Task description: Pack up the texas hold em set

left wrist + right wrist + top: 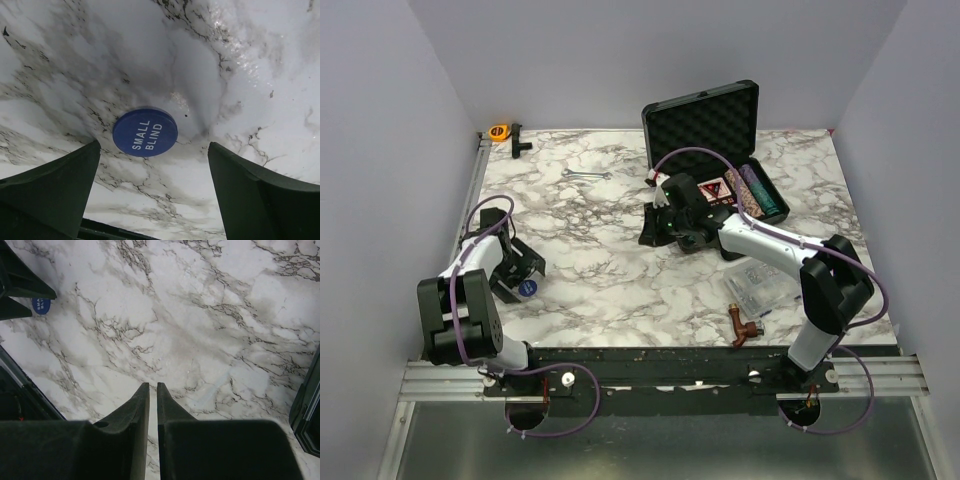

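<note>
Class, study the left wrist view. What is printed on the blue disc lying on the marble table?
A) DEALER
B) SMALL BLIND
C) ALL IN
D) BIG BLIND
B: the blue disc carries the white words SMALL BLIND and lies flat on the table.

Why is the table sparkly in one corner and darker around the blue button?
Left wrist view: light glints off the marble table at upper right, and a soft shadow darkens it around the blue disc, whose words are sharp. Top view: even light, the disc only a tiny dot.
</note>
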